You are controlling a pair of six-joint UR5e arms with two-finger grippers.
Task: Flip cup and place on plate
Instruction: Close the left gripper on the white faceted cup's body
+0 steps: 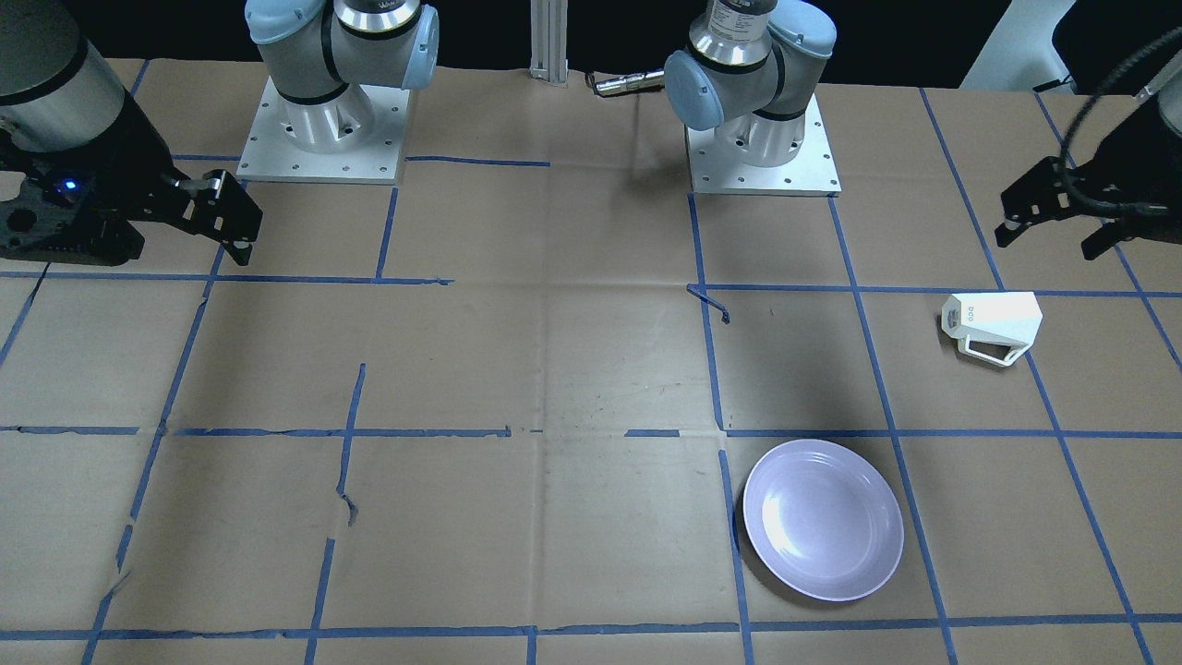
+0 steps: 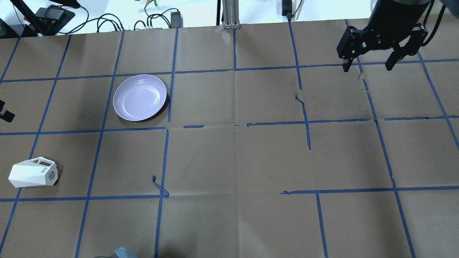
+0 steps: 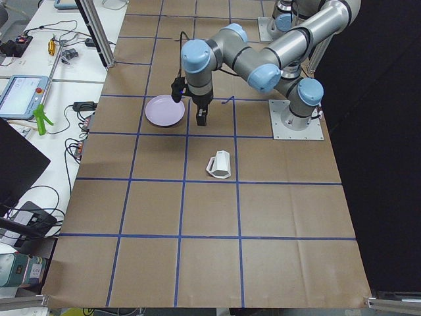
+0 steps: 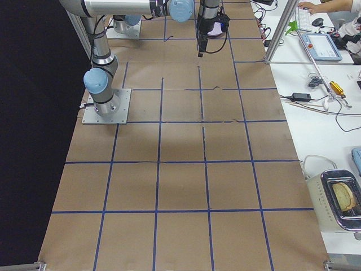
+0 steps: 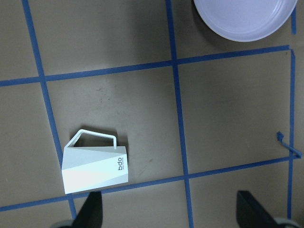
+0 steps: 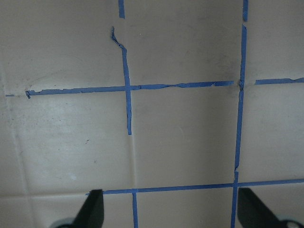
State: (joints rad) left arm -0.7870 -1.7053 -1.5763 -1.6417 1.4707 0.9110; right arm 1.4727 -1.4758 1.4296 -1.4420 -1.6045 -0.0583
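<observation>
Closest to the front camera we're looking at the round, shallow, glossy pale lavender plate (image 1: 822, 519), sitting flat and right side up on the brown paper worktop with its blue tape grid (image 1: 554, 369). It's lying on the robot's left half, out toward the edge across from the robot's bases.

So the small white faceted mug with the angular open handle (image 1: 993, 323) is lying on its side, well apart from the plate. It's resting further toward the worktop's left end and nearer the robot-side edge. We're seeing its handle pointing toward the edge away from the robot. Its narrow base with the little teal logo is facing the middle of the worktop, and its wide mouth is facing the left end. It's touching nothing but the paper.

Left gripper (image 1: 1048, 245) is hanging in the air near the mug, not touching it. Its black fingers (image 5: 92, 211) are standing spread wide with only paper showing between them, so we're calling it released. In its wrist view the mug is showing just beside one fingertip, and the plate's rim is peeking in at the top edge.

Right gripper (image 2: 368, 66) is hovering over the right half of the worktop, well apart from both mug and plate. Its jaws are likewise spread, gripping nothing.
</observation>
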